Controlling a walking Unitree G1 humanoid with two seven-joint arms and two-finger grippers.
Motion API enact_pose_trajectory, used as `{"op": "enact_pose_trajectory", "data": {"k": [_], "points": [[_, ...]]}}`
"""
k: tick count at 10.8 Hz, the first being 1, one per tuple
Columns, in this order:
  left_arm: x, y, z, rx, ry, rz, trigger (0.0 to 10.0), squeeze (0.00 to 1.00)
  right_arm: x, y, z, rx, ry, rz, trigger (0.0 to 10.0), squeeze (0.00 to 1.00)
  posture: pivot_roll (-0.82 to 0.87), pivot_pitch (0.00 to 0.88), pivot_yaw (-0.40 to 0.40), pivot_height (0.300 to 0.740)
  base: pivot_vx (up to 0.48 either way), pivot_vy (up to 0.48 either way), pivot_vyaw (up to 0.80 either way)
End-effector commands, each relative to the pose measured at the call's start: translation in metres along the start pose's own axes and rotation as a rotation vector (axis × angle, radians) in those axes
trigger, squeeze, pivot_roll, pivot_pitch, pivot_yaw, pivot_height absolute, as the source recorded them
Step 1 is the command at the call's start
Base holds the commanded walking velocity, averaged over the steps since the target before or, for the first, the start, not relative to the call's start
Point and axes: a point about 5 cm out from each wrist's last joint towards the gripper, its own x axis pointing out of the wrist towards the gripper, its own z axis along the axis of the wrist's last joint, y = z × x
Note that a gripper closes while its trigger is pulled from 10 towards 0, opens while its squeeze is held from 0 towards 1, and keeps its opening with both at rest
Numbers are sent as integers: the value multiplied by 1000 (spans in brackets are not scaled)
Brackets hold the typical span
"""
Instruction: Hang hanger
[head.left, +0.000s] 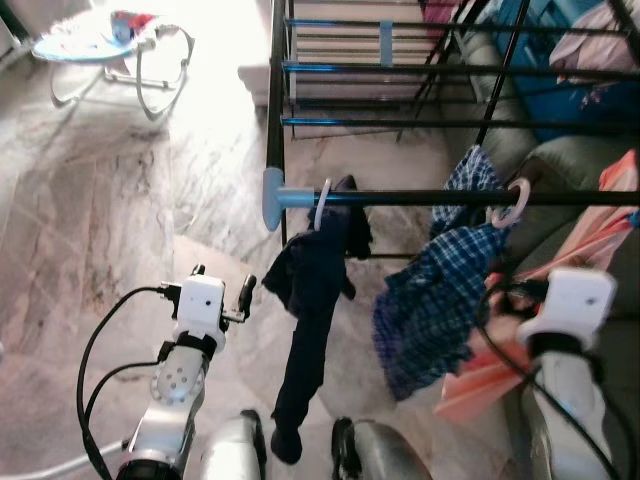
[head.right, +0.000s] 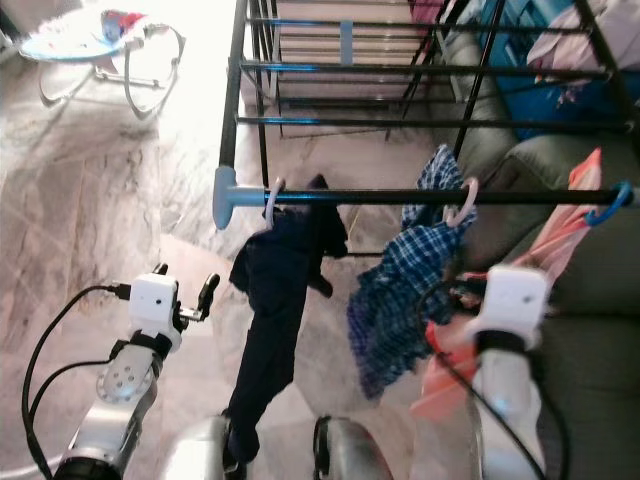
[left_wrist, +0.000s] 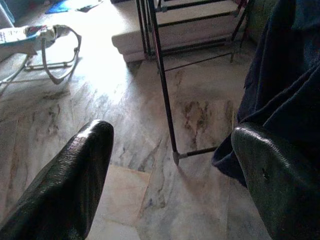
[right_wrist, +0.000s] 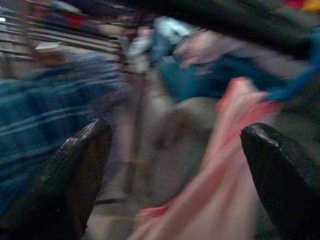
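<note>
**Right gripper open beneath the rail, coral garment just ahead**

In the right wrist view my right gripper (right_wrist: 175, 185) has its two black fingers (right_wrist: 70, 180) spread wide with nothing between them; the picture is blurred, but a coral-pink garment (right_wrist: 220, 180) lies straight ahead and slightly toward one finger, not yet touched as far as I can tell. Its blue hanger hook (head.right: 610, 205) sits on the black rail (head.right: 400, 196) at the far right; the rail's long axis runs across my view, left to right, above and just beyond the right wrist (head.right: 510, 300). So the hanger lies up and outward to the right of those fingers, and the right arm is plainly the nearer one.

The left gripper (left_wrist: 170, 170) is likewise spread and empty; a dark navy garment (head.left: 310, 300) hangs just beside one finger (left_wrist: 280, 180), on a white hanger (head.left: 322, 205) near the rail's pale blue end cap (head.left: 272, 198). Between the two garments a blue checked shirt (head.left: 440, 290) hangs from a pink hook (head.left: 515, 205).

I judge the coral piece already hooked, though at the very end; any further move belongs to the right arm.
</note>
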Motion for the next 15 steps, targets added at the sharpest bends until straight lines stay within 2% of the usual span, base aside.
{"op": "enact_pose_trajectory", "data": {"k": [1,2,3,4,6,7,8,10,11,12,15], "points": [[-4,2,-3,4,19,8,10000,0,1,-18,-10,-56,53,-105,10000,0,-76,249,-24,740,0,0,0],[-7,-1,-5,8,28,-9,10000,0,7,-34,-20,-90,91,-179,10000,0,-72,247,-23,740,0,0,0],[-7,0,-5,9,26,-8,10000,0,16,-39,-22,-125,86,-196,10000,0,-67,245,-25,740,0,0,0],[-6,1,-5,10,25,-7,10000,0,26,-45,-29,-111,148,-259,10000,0,-63,243,-27,740,0,0,0],[-7,0,-6,12,33,-13,10000,0,42,-40,-42,-88,239,-235,10000,0,-53,238,-29,740,0,0,0],[-8,-1,-7,12,37,-18,10000,0,48,-38,-56,-60,324,-244,10000,0,-47,238,-28,740,0,0,0],[-7,-3,-6,15,33,-24,10000,0,55,-37,-60,-20,342,-233,10000,0,-41,239,-30,740,0,0,0],[-7,-1,-6,17,35,-19,10000,0,72,-31,-60,-5,357,-163,10000,0,-34,235,-32,740,0,0,0],[-7,-2,-6,17,34,-19,10000,0,76,-31,-61,12,369,-163,3647,0,-34,234,-33,740,0,0,0],[-7,-3,-6,15,35,-20,10000,0,78,-30,-64,26,382,-150,0,0,-32,231,-33,740,0,0,0],[-7,-1,-8,24,44,-21,10000,0,76,-28,-69,76,403,-142,0,0,-34,211,-37,740,0,0,0]]}}
